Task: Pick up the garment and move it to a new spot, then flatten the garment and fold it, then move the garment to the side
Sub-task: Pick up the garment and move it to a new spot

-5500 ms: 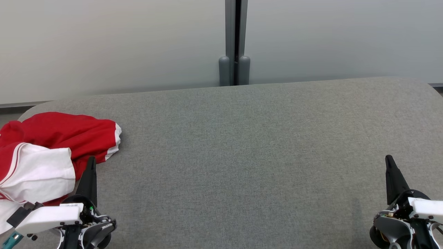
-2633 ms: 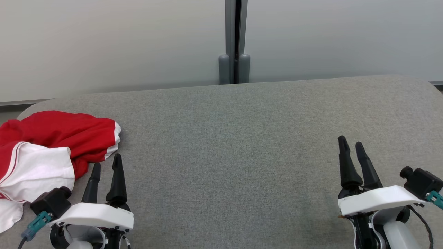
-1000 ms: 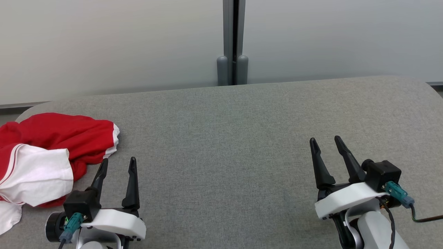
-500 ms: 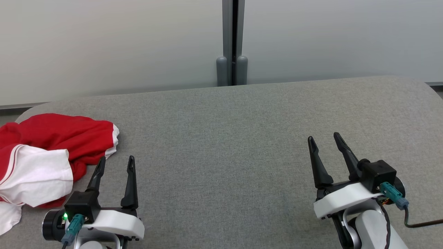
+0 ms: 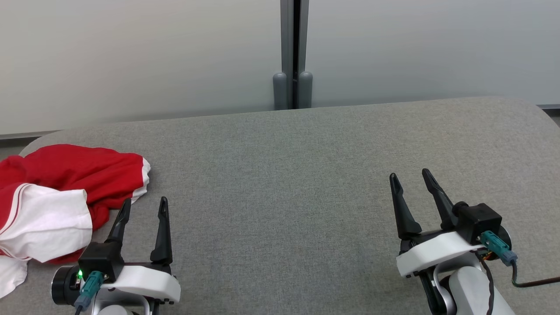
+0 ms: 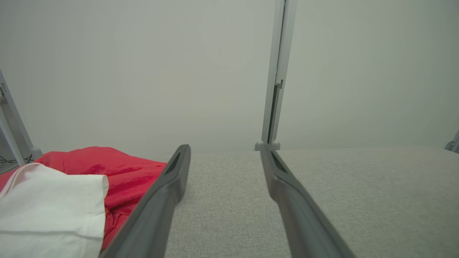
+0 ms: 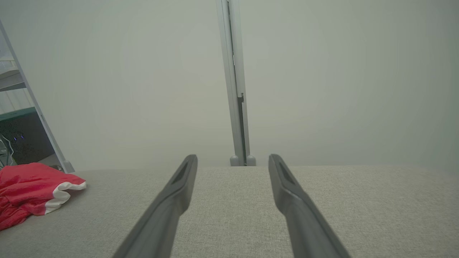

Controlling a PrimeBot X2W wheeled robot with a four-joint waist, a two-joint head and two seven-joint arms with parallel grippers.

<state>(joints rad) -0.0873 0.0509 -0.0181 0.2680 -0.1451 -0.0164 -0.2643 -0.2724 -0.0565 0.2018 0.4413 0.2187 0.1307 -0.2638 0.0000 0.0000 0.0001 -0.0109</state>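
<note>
A crumpled red and white garment lies in a heap at the left end of the grey fabric table. It also appears in the left wrist view as the garment, and far left in the right wrist view as the garment. My left gripper stands open just right of the heap, its fingers empty and its left fingertip close to the red cloth's edge. My right gripper is open and empty over bare table at the right. The left gripper and right gripper both show spread fingers.
A pale wall runs behind the table, with a grey vertical post at its middle. The table's far corners are rounded. A dark cable trails from my right wrist at the lower right.
Over the past seconds both arms rotated their wrists and swung inward, so the fingers now show as open pairs. In the last half second nothing has visibly moved.
</note>
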